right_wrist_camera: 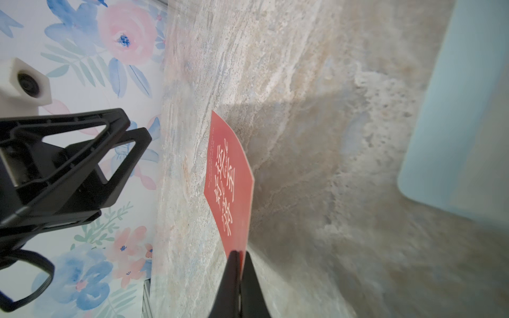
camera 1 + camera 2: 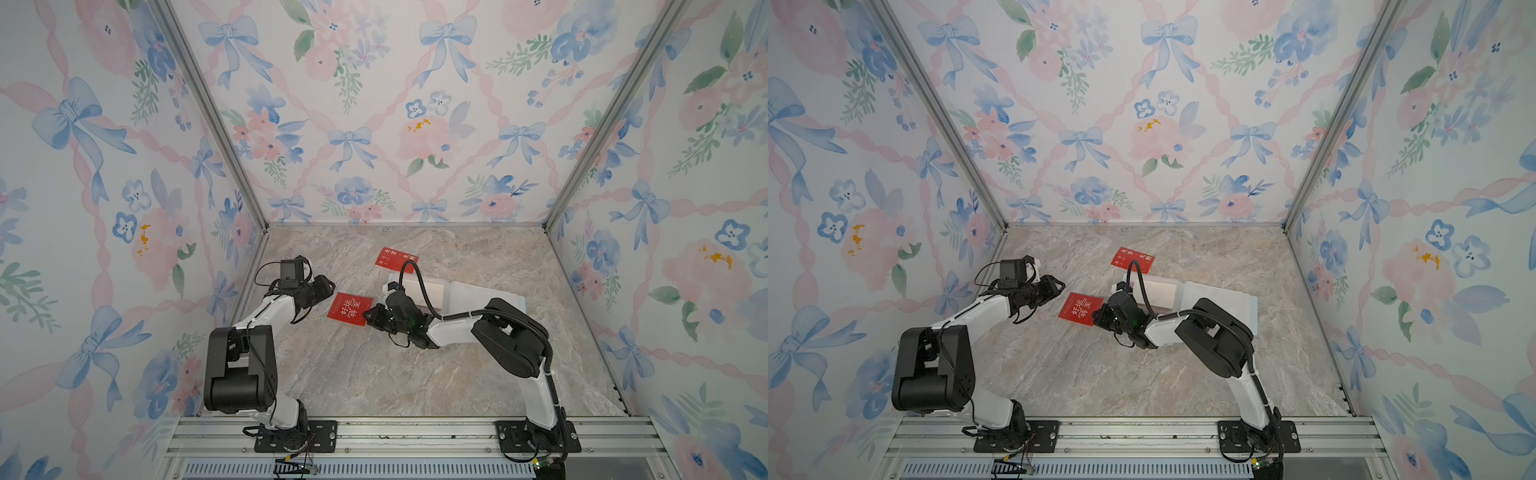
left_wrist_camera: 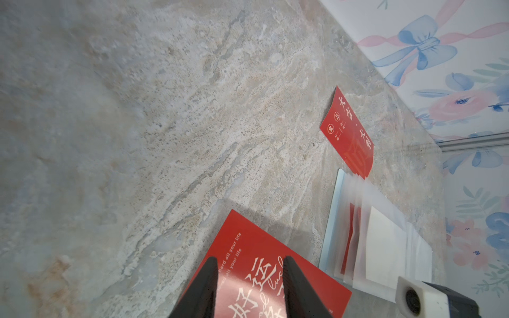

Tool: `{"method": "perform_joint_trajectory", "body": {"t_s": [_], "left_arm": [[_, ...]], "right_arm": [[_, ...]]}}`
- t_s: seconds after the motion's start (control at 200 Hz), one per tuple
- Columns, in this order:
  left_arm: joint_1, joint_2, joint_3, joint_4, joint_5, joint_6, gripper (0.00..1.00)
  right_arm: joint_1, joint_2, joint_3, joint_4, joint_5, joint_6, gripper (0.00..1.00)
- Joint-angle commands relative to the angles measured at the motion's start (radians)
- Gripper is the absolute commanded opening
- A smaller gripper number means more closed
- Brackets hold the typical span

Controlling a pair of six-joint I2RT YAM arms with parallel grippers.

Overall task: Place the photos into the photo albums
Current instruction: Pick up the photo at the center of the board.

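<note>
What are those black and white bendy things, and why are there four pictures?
They are two robot arms. Two pictures look down from above, side by side, showing nearly the same thing. The other two are taken from each arm's wrist, so you see the jaws close up. On the stone-patterned table lie an open photo album with clear pockets and, by its corner, the far red card with white Chinese writing. The right arm has its jaws shut, pinching the edge of the near red card. The left arm holds its jaws open and empty, hovering by that same card.
</note>
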Motion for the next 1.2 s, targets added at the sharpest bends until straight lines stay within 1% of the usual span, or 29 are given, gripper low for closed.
{"method": "perform_joint_trajectory", "body": {"t_s": [0.0, 0.145, 0.28, 0.365, 0.47, 0.57, 0.645, 0.69, 0.78, 0.83, 0.945, 1.09, 1.195], "left_arm": [[-0.004, -0.034, -0.019, -0.012, -0.003, -0.018, 0.42], [-0.008, -0.055, -0.026, -0.011, 0.001, -0.026, 0.42], [-0.063, -0.072, -0.033, -0.012, -0.057, -0.028, 0.42], [-0.086, -0.061, -0.024, -0.012, -0.046, -0.028, 0.42], [-0.113, -0.048, -0.006, -0.009, -0.068, -0.043, 0.42], [-0.143, -0.037, 0.02, -0.009, -0.064, -0.05, 0.42], [-0.157, -0.036, 0.032, -0.009, -0.073, -0.065, 0.42], [-0.169, -0.034, 0.04, -0.008, -0.077, -0.076, 0.42], [-0.199, -0.025, 0.062, -0.007, -0.058, -0.084, 0.42], [-0.212, -0.022, 0.069, -0.007, -0.055, -0.09, 0.42], [-0.245, -0.01, 0.082, -0.007, -0.096, -0.095, 0.42], [-0.28, 0.03, 0.106, -0.004, -0.09, -0.102, 0.42], [-0.304, 0.061, 0.125, -0.001, -0.084, -0.106, 0.42]], "right_arm": [[0.006, -0.043, 0.062, -0.189, -0.008, -0.106, 0.03], [0.005, -0.102, 0.06, -0.279, -0.009, -0.189, 0.04], [-0.01, -0.191, 0.046, -0.355, -0.019, -0.29, 0.05], [-0.039, -0.243, 0.035, -0.381, -0.077, -0.336, 0.05], [-0.098, -0.298, 0.024, -0.432, -0.187, -0.379, 0.05], [-0.154, -0.393, -0.013, -0.497, -0.22, -0.423, 0.05], [-0.208, -0.444, -0.032, -0.553, -0.257, -0.45, 0.05], [-0.246, -0.506, -0.056, -0.567, -0.29, -0.454, 0.05], [-0.33, -0.58, -0.103, -0.615, -0.344, -0.472, 0.06], [-0.377, -0.62, -0.126, -0.663, -0.356, -0.529, 0.06], [-0.491, -0.71, -0.186, -0.737, -0.381, -0.587, 0.06], [-0.629, -0.816, -0.282, -0.753, -0.389, -0.583, 0.06], [-0.721, -0.862, -0.324, -0.779, -0.428, -0.594, 0.06]]}}
